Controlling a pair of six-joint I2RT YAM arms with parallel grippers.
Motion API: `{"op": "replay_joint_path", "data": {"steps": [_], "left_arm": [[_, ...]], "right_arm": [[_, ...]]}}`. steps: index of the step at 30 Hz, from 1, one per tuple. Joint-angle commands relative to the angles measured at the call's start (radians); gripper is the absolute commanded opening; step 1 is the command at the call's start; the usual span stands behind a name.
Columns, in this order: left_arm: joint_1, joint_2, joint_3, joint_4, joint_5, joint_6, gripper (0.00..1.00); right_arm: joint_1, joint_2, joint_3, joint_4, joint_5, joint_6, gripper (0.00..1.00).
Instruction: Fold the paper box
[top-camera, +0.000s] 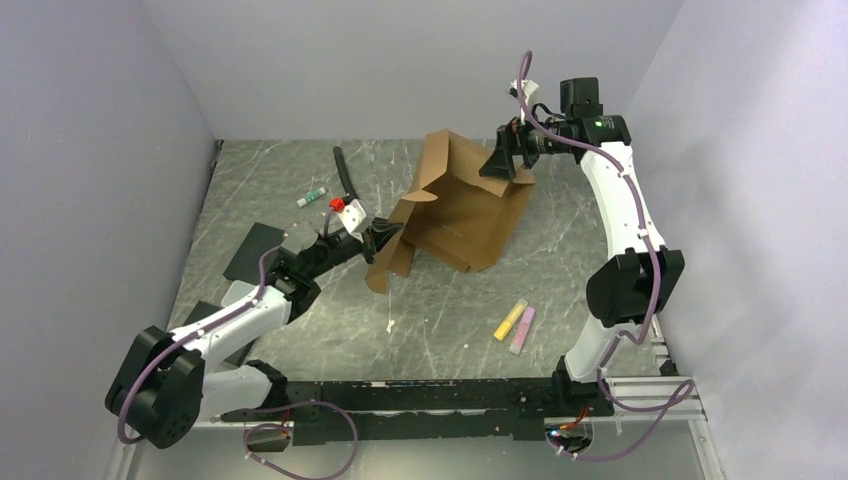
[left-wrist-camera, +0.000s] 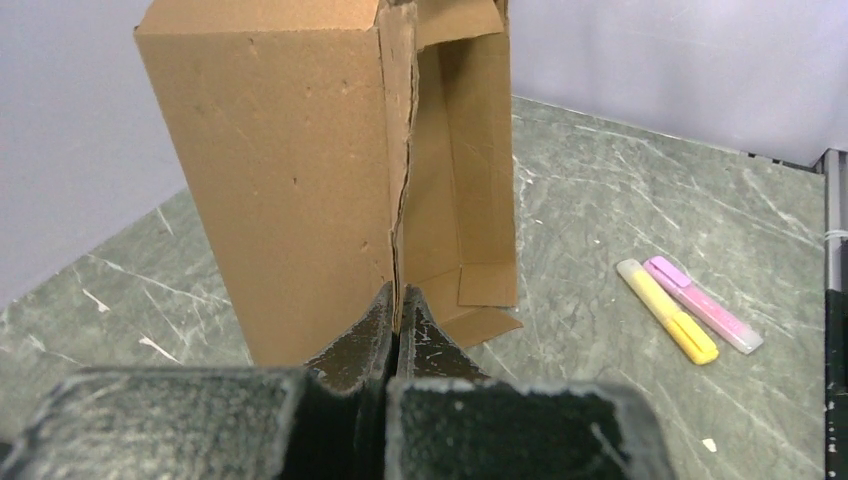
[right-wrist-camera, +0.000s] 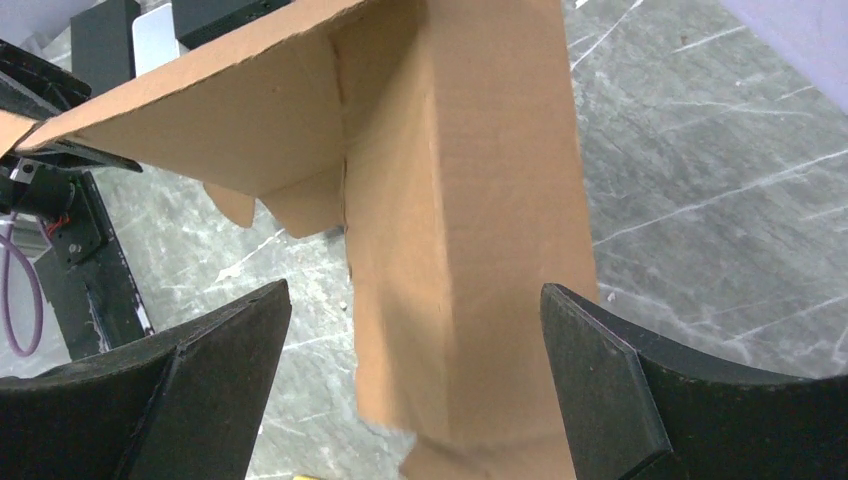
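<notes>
Nearest is the black rail (top-camera: 430, 400) along the near edge of the desk (top-camera: 440, 340), from which both arms reach toward the far edge. The box (top-camera: 455, 205) stands there half-formed, about midway between the left and right edges. The left pincer (top-camera: 385, 238) meets its near-left flap, and the right pincer (top-camera: 505, 160) hangs at the top of its far-right wall. I judge that one anchors the sheet while the other lines up on a wall to bend. A yellow highlighter (top-camera: 511, 320) and a pink highlighter (top-camera: 524, 329) lie side by side toward the near-right corner, well apart from the box.

From the left wrist, the rough black fingers (left-wrist-camera: 360, 345) are pressed together on the ragged upright edge of the box (left-wrist-camera: 290, 180), pinching the cardboard. It is plain brown corrugated board, matte and lightly scuffed. One broad panel stands upright, with a narrow trough of folded walls behind it. Held so, the creases are probably kept from springing open. The desk top is marbled grey-green.

From the right wrist, the right pincer (right-wrist-camera: 415, 292) gapes wide and grips nothing. Its dark wedge-shaped fingers (right-wrist-camera: 610, 380) flank a creased wall of the box (right-wrist-camera: 470, 200) without touching it. Such thin board should flex easily, so a gentle squeeze would suit.
</notes>
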Motion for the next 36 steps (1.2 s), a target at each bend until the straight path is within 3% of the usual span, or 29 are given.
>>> {"op": "replay_joint_path", "data": {"steps": [1, 16, 20, 24, 30, 36], "left_arm": [[-0.005, -0.039, 0.020, -0.056, -0.031, -0.100, 0.00], [-0.006, -0.076, 0.060, -0.136, -0.028, -0.164, 0.00], [-0.006, -0.073, 0.076, -0.167, -0.031, -0.154, 0.00], [-0.006, -0.076, 0.070, -0.176, -0.033, -0.151, 0.00], [-0.006, -0.084, 0.071, -0.189, -0.033, -0.137, 0.00], [-0.009, -0.083, 0.078, -0.187, -0.037, -0.143, 0.00]], "right_arm": [[-0.007, -0.082, -0.005, 0.002, -0.006, -0.025, 1.00], [-0.007, -0.088, -0.030, 0.054, 0.112, -0.015, 0.99], [-0.009, -0.055, 0.011, 0.024, 0.072, -0.026, 0.97], [-0.036, -0.114, -0.052, 0.056, 0.009, -0.033, 0.97], [-0.237, -0.305, -0.287, 0.190, -0.218, 0.003, 0.97], [-0.289, -0.544, -0.765, 0.625, -0.187, 0.165, 0.96]]}}
